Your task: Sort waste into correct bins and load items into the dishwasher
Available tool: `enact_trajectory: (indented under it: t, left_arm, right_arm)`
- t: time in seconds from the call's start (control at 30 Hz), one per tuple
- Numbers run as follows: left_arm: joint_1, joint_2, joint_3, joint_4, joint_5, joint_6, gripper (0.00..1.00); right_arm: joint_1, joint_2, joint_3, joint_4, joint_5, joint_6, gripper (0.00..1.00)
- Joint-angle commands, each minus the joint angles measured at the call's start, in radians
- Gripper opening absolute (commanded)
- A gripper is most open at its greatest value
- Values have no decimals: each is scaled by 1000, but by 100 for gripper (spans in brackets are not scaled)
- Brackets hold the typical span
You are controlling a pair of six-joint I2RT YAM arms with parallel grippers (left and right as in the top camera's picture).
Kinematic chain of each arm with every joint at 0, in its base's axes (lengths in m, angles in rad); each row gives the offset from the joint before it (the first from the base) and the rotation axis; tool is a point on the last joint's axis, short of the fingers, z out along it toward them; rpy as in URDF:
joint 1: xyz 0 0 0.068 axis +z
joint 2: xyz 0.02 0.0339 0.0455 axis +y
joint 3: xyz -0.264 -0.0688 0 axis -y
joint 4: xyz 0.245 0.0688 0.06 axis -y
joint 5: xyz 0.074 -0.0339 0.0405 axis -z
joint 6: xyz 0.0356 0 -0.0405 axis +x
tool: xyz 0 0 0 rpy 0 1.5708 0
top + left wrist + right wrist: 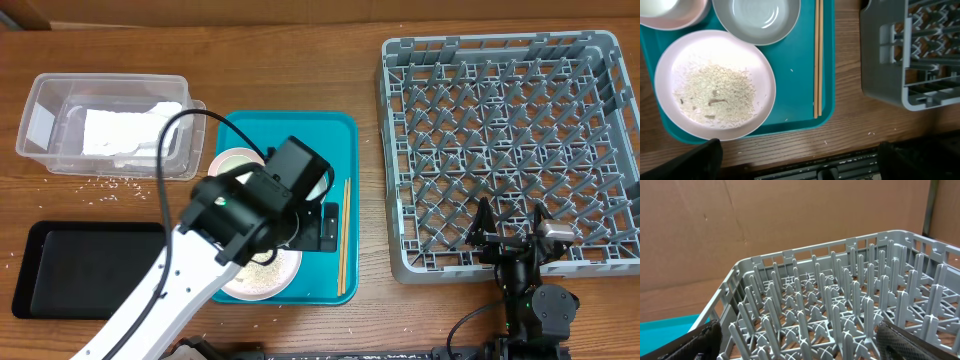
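The pinkish-white plate (pixel 715 82) lies at the near left of the teal tray (pixel 795 90) with a spread of rice (pixel 715 95) on it. Behind it stand a grey-green bowl (pixel 757 17) and a pale pink bowl (pixel 670 12). The chopsticks (pixel 817 55) lie side by side along the tray's right edge. My left gripper (pixel 322 225) hangs open above the tray, holding nothing. White napkins (pixel 125 130) sit in the clear tub (pixel 40 125). The black tray (pixel 80 268) holds nothing. My right gripper (pixel 512 228) stands open at the near edge of the grey dish rack (pixel 510 130).
Loose rice grains (pixel 115 182) lie scattered on the wood in front of the tub, and a few more (pixel 870 133) near the table's front edge. The rack's upright pegs (pixel 850 295) fill the right wrist view. Brown cardboard (pixel 765 220) stands behind the rack.
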Motion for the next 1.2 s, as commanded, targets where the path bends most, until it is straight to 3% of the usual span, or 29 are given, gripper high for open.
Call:
enact_trajectory:
  t: [0.0,0.13,0.27,0.43,0.67,0.83,1.03,1.17]
  left_arm:
    - [-9,31,-58,18,-43,-44,100]
    - [-5,40,-51,22,-149,-44,100]
    - [77,40,37,-68,-215,-58,100]
    - [462,40,299,-323,-343,-131,100]
    - [907,34,322,-340,-263,-81,100]
    - [1022,34,322,-340,-303,-39,100]
    - [1171,34,322,-340,-213,-208,100]
    - [1245,34,322,-340,-177,-220,100]
  right_arm:
    - [-6,-10,-10,5,9,-3,100]
    - [-6,-10,-10,5,9,-3,100]
    - [-6,-10,-10,5,9,-3,100]
    - [-6,-10,-10,5,9,-3,100]
    - [-6,-10,-10,5,9,-3,100]
    - [-6,-10,-10,5,9,-3,100]
    - [-6,-10,-10,5,9,-3,100]
    - [-6,-10,-10,5,9,-3,100]
